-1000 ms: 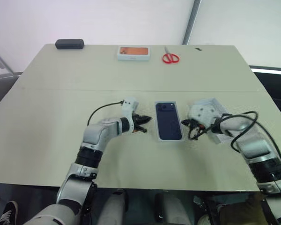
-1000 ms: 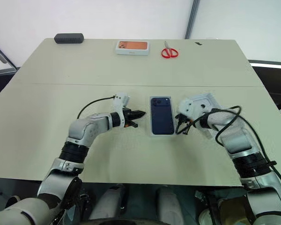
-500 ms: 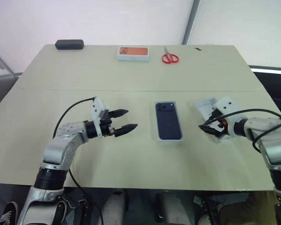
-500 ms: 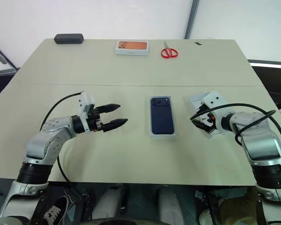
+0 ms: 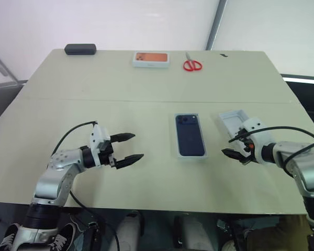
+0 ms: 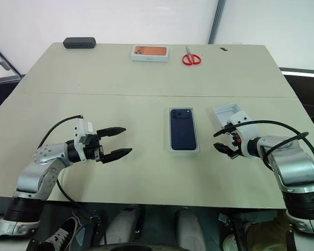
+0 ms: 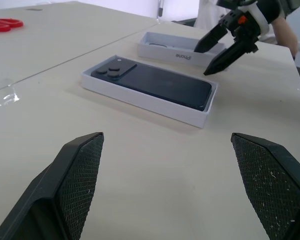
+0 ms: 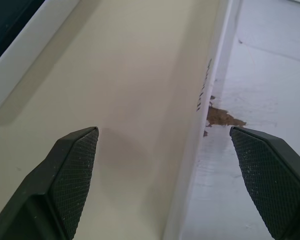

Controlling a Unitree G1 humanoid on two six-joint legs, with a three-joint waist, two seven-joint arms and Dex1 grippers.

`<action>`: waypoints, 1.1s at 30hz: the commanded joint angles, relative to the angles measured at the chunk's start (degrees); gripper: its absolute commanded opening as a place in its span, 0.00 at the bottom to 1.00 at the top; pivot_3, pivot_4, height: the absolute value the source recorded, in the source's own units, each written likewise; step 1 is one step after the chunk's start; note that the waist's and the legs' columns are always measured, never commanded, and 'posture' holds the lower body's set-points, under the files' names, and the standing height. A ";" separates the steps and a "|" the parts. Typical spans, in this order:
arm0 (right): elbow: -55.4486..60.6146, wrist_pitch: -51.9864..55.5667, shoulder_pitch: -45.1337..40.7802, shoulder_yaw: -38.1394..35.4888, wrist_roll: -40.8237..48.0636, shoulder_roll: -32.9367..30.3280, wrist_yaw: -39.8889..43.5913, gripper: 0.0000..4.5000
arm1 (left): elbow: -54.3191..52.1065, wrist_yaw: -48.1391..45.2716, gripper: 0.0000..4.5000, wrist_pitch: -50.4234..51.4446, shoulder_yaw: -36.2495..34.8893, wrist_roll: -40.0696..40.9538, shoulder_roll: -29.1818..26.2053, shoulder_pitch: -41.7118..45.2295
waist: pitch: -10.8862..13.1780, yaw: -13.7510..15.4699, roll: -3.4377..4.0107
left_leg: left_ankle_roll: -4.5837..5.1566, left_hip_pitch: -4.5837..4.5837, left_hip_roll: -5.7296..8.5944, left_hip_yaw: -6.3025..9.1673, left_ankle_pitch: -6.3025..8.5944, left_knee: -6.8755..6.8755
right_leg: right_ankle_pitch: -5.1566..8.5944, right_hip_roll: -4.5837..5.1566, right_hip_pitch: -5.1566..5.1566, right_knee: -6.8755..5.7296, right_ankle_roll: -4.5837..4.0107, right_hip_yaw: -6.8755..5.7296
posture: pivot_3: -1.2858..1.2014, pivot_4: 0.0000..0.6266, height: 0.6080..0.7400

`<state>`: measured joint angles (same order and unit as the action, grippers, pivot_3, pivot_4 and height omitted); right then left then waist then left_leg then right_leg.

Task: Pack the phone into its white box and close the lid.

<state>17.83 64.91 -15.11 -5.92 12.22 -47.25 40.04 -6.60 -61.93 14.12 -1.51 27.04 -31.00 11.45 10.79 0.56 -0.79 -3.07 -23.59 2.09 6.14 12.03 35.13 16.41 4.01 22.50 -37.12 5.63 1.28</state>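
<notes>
Mid-table, the phone [image 5: 190,135] already sits in the white box [image 5: 178,155]. Lid [image 5: 233,121] lies just right: light, thin card, crushable, so pinch its long walls. Both grippers' fingers [image 6: 113,141] spread, empty.

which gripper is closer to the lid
Right. The right gripper hangs open right beside the lid, at its near end. The left gripper, also open, sits far off beyond the phone.
</notes>
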 commanded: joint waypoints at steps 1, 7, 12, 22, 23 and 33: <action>0.44 0.25 -0.73 -1.87 1.20 0.21 -1.32 0.98 | -2.32 0.71 0.96 -1.29 -0.68 0.86 0.47 0.22 | 0.00 -0.01 0.00 | 0.00 0.00 0.00 0.00 0.00 -0.01 | -0.06 0.00 0.01 0.00 0.11 0.00 | 0.52 0.24 1.00; -0.13 0.39 -0.70 -1.90 1.49 1.29 -3.68 0.43 | -2.88 1.55 0.98 -1.35 -0.35 0.44 0.99 -0.25 | 0.00 -0.21 0.00 | 0.00 0.00 -0.01 0.00 0.00 0.00 | -0.07 -0.06 0.01 -0.02 0.12 0.00 | 0.52 0.24 1.00; 0.08 1.25 -0.53 -2.32 2.23 3.33 -5.50 0.01 | -2.72 2.05 0.98 -1.59 -0.29 0.13 1.15 0.20 | 0.00 -0.39 0.00 | 0.00 0.01 -0.04 0.02 0.00 0.01 | -0.07 -0.13 -0.01 -0.02 0.13 0.01 | 0.52 0.24 1.00; -0.31 4.99 -3.36 -5.50 4.75 7.15 -9.04 0.01 | -1.54 2.81 0.98 -2.12 -0.21 -0.28 1.10 1.11 | 0.00 -1.29 0.00 | 0.01 0.04 -0.05 0.04 0.00 0.00 | -0.08 -0.19 -0.02 -0.04 0.13 0.03 | 0.52 0.24 1.00; 0.02 6.26 -3.42 -6.34 5.41 8.13 -9.58 0.01 | -1.51 2.85 0.98 -2.22 -0.10 -0.42 1.12 1.15 | 0.00 -1.29 0.00 | 0.01 0.04 -0.06 0.04 0.00 0.00 | -0.08 -0.19 -0.02 -0.04 0.13 0.03 | 0.52 0.24 1.00; 4.22 20.81 -8.44 -12.63 10.02 14.64 -14.21 0.13 | -1.40 3.90 0.98 -1.60 0.85 -0.67 1.75 1.04 | -0.01 -1.34 0.02 | 0.01 0.04 -0.06 0.07 0.00 -0.01 | -0.08 -0.22 -0.02 -0.06 0.14 0.04 | 0.52 0.24 1.00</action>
<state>19.39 83.23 -22.12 -16.35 21.23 -33.15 26.92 -7.07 -58.36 13.03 -0.75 26.39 -29.22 12.07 10.77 -0.78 -0.77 -3.06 -23.55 2.03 6.21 12.03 35.13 16.33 3.78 22.49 -37.19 5.77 1.32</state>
